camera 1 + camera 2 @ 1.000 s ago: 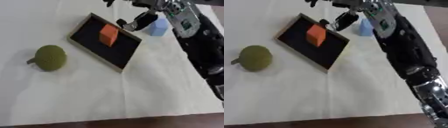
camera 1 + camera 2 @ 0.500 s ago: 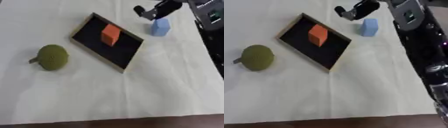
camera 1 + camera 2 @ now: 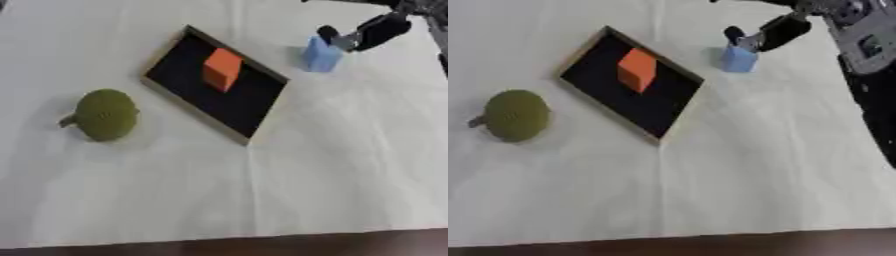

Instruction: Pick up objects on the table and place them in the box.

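Across the pale counter [image 3: 350, 175] we are seeing the black box [image 3: 254, 107] lying askew, already holding 1 orange block [image 3: 221, 69]. Left of it, well apart, the green round object [image 3: 105, 114] is sitting untouched. We are reaching our right hand [image 3: 773, 33] in from the upper right, its fingers closing in a pinch on the top of the small blue block [image 3: 738, 58], which is resting on the counter just beyond the box's right corner. We are judging 1 object placed, with 2 left to go.
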Tool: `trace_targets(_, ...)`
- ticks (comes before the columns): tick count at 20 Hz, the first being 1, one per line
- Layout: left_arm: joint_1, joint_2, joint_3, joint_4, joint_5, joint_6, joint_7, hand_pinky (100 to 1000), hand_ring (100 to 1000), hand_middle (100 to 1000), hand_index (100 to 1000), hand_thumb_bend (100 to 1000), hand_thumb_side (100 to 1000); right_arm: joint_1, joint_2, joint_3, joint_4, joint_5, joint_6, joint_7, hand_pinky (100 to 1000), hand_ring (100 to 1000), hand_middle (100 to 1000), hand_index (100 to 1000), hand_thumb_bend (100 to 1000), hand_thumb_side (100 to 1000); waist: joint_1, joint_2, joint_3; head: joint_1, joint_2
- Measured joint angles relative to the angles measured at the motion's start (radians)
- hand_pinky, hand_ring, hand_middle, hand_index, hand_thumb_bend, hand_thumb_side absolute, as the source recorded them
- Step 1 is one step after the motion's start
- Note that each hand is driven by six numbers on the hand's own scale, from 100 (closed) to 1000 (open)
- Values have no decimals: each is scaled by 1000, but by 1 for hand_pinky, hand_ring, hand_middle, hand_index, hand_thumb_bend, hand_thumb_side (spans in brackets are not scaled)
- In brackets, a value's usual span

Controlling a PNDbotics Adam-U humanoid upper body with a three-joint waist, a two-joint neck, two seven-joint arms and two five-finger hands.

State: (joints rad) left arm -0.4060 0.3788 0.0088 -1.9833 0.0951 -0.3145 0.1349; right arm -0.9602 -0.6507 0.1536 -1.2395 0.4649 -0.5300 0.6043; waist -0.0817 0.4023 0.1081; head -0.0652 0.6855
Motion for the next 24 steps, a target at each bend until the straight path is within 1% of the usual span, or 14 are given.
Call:
trace_targets(4,0,0,0,0,0,0,0,681,739,761,823,100,667,19,-21,-3,28,34,-19,-19,1000,1000,829,974,100,220,1,3,-1,3,0)
trace_targets(11,0,0,0,0,0,0,0,682,740,762,823,100,670,19,-23,-13,92,74,-35,-34,1000,1000,829,974,100,219,3,5,1,6,0)
trace_targets(14,0,0,0,0,0,3,0,681,741,763,823,100,672,16,-22,-23,114,89,-38,-48,1000,1000,833,977,100,234,3,6,2,6,0)
trace_targets(16,0,0,0,0,0,5,-1,681,741,763,823,100,673,9,-22,-30,126,112,-37,-65,1000,1000,840,982,134,244,3,6,3,6,0)
trace_targets(18,0,0,0,0,0,6,-1,681,741,763,823,100,673,6,-22,-35,142,139,-35,-80,1000,1000,846,984,146,239,3,7,3,5,-1)
trace_targets(19,0,0,0,0,0,6,-1,681,742,763,823,100,674,2,-22,-37,150,153,-34,-89,1000,1000,845,985,175,254,3,9,3,5,-1)
trace_targets(22,0,0,0,0,0,6,-2,681,742,764,822,100,676,-7,-19,-44,172,200,-29,-118,1000,1000,850,987,219,265,3,15,4,4,-2)
trace_targets(24,0,0,0,0,0,6,-2,681,742,764,822,100,677,-10,-14,-49,181,227,-29,-137,1000,1000,851,989,229,266,3,18,5,2,-4)
